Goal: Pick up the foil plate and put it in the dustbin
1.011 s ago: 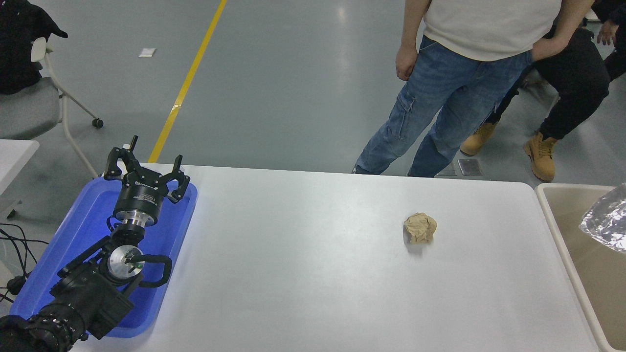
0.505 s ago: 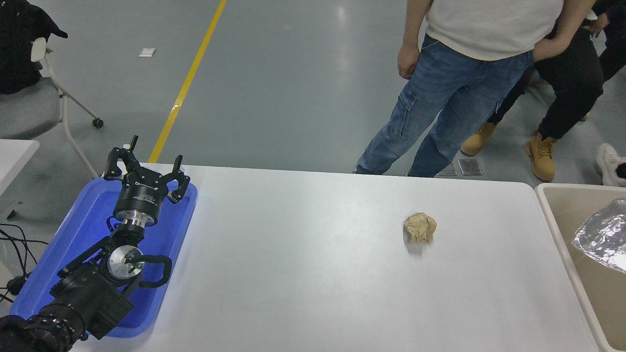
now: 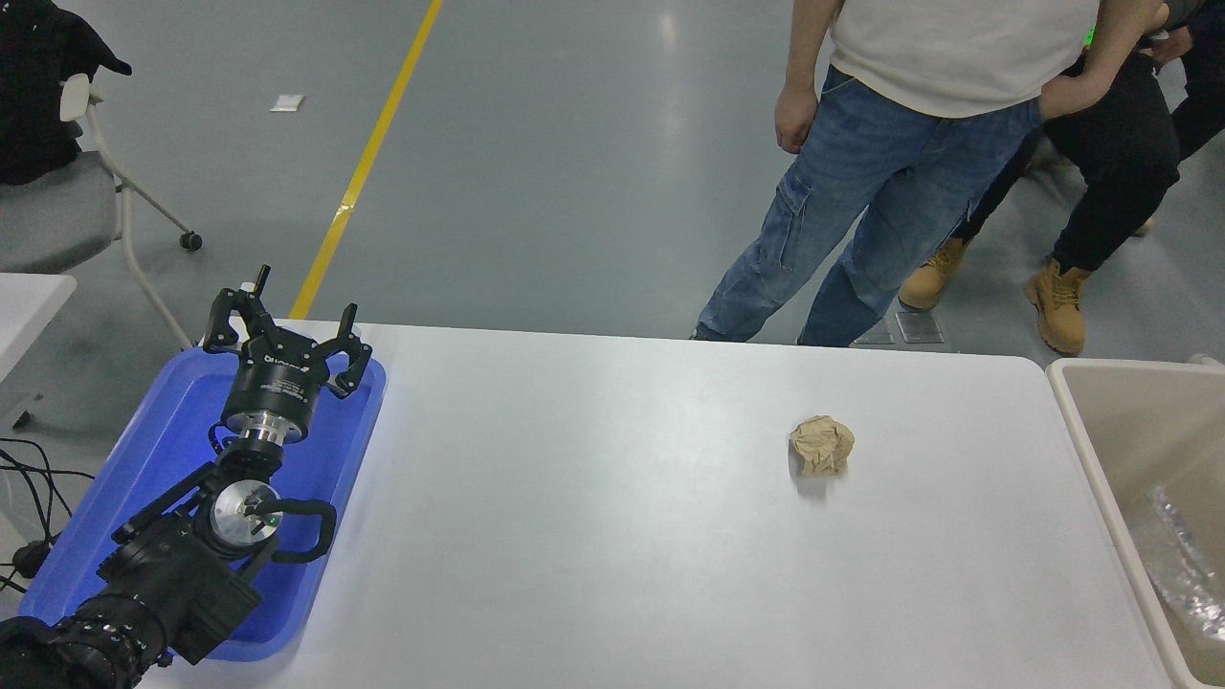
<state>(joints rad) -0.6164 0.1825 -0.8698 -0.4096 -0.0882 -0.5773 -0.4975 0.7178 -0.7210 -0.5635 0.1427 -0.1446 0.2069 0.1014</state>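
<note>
Now foil plate (image 3: 1182, 565) lies inside dustbin (image 3: 1081, 421) at far right, long axis running near-to-far. Left end effector (image 3: 287, 337) parked over blue tray (image 3: 153, 421), fingers spread wide, well apart. Right end effector unseen.

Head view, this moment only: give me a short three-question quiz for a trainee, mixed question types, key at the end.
1. True or false: the foil plate lies inside the dustbin.
2. Multiple choice: what lies on the bare white table between the blue tray and the dustbin?
A. a red cup
B. a crumpled brown paper ball
C. a metal spoon
3. Fill in: the left gripper is parked over the ____, fingers spread.

Key
1. True: the foil lies low inside the bin at the picture's right edge.
2. B.
3. Blue tray. The right arm is out of view.
</note>
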